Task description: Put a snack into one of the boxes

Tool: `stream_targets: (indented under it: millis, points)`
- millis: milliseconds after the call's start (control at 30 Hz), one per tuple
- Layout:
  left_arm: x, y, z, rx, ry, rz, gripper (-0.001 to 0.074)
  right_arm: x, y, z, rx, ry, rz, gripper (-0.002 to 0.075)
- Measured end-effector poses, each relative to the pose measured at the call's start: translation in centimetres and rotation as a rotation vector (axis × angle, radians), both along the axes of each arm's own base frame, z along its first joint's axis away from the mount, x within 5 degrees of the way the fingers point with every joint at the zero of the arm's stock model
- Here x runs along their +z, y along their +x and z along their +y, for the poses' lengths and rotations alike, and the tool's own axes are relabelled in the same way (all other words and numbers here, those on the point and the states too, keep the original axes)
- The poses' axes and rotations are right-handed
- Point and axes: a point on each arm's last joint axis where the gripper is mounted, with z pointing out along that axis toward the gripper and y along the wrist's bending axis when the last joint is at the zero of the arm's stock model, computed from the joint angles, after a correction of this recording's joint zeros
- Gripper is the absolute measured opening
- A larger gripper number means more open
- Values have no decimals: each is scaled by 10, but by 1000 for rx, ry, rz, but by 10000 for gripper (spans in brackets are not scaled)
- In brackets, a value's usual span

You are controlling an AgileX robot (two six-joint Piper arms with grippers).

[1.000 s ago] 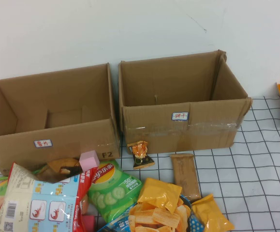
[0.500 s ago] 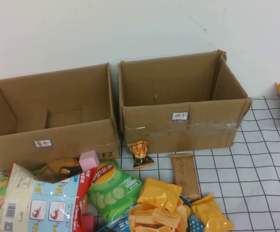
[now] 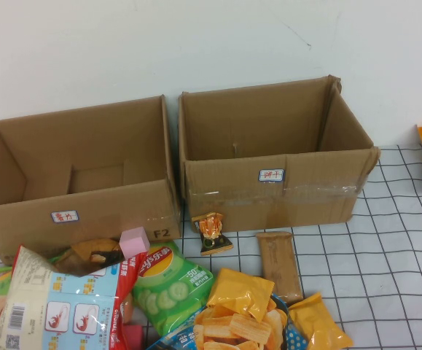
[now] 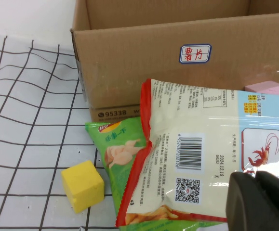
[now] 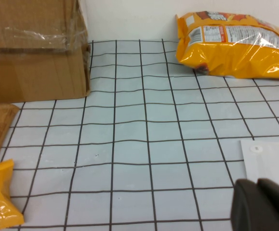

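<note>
Two boxes point(image 3: 79, 171) point(image 3: 272, 157) are seen at the table's far edge, snacks point(image 3: 167, 288) heaped at the near edge. Left gripper point(image 4: 259, 202) is seen above a shrimp bag point(image 4: 202, 154), right gripper point(image 5: 262, 204) over bare cloth point(image 5: 144, 130); both are shut.

Boxes viewed from above; left box point(image 3: 79, 171) and prawn bag point(image 4: 211, 154) shared with close, low left wrist view
</note>
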Motion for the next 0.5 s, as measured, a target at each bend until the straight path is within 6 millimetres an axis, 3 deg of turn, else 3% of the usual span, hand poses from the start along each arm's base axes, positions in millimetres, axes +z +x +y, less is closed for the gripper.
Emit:
stream_targets:
  millis: [333, 500]
  points:
    - [0, 0, 0, 0, 0, 0, -3, 0, 0, 3, 1, 93, 0, -1]
    - [0, 0, 0, 0, 0, 0, -3, 0, 0, 8, 10, 228, 2, -1]
